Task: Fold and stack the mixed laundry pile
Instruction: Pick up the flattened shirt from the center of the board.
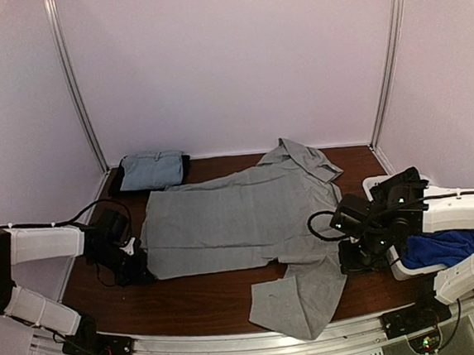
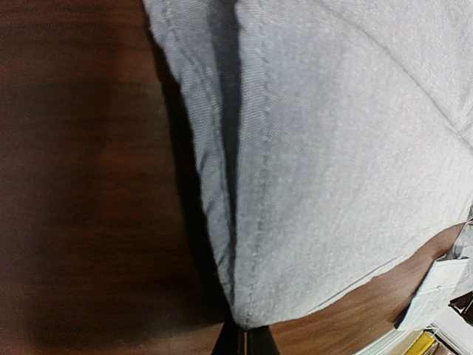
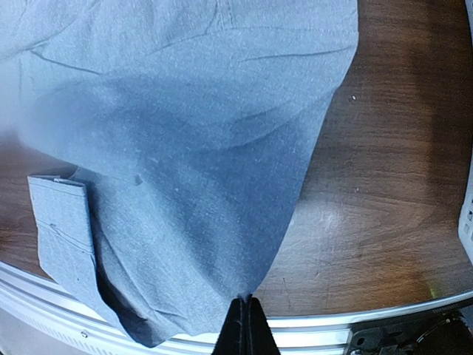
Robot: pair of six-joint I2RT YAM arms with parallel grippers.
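A light grey shirt (image 1: 241,219) lies spread flat across the brown table, one sleeve trailing toward the near edge. My left gripper (image 1: 136,263) sits at the shirt's near-left hem corner. In the left wrist view the left gripper (image 2: 245,334) is shut on the corner of the grey shirt (image 2: 332,148). My right gripper (image 1: 354,259) is at the shirt's right side by the sleeve. In the right wrist view the right gripper (image 3: 247,310) is shut on the edge of the shirt (image 3: 185,148). A royal-blue piece (image 1: 439,248) lies at the far right.
A folded light grey piece (image 1: 152,170) rests on a dark piece at the back left. The white bin (image 1: 375,185) stands at the right edge, holding the blue piece. The table's metal rail (image 3: 369,316) runs in front of the right gripper. White walls enclose the table.
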